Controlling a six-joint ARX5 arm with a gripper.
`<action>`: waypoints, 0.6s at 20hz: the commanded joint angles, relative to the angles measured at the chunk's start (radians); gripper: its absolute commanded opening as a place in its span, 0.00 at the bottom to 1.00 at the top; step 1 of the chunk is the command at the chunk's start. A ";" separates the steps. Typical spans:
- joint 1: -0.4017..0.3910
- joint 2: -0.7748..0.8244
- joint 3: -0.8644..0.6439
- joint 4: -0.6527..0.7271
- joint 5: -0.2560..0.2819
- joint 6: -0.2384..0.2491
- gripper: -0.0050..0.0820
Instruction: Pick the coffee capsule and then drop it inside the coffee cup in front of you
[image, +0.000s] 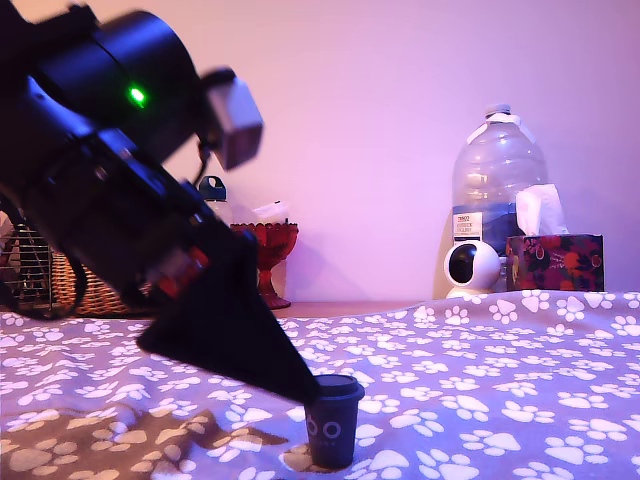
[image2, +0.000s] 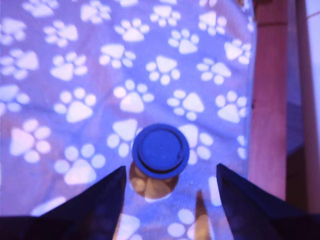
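The coffee capsule (image: 333, 420) stands upright on the paw-print cloth (image: 480, 380), low in the exterior view; it is small and dark with pale rings on its side. From the wrist view I look down on the capsule's round lid (image2: 160, 151). My gripper (image: 305, 385) slants down from the exterior view's left, its tip just beside the capsule's rim. In the wrist view the gripper (image2: 170, 167) is open, with dark fingers (image2: 95, 202) apart on either side and the capsule just beyond their tips. The coffee cup is out of view.
A red goblet (image: 270, 250) and a wicker basket (image: 85, 290) stand behind the arm. At the back right are a large water bottle (image: 497, 180), a white round camera (image: 470, 268) and a tissue box (image: 555, 260). A bare wooden strip (image2: 267, 100) borders the cloth.
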 joint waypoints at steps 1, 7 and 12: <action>-0.012 0.040 0.037 -0.016 -0.014 -0.011 0.65; -0.035 0.113 0.122 -0.073 -0.034 -0.019 0.65; -0.035 0.121 0.133 -0.084 -0.034 -0.020 0.65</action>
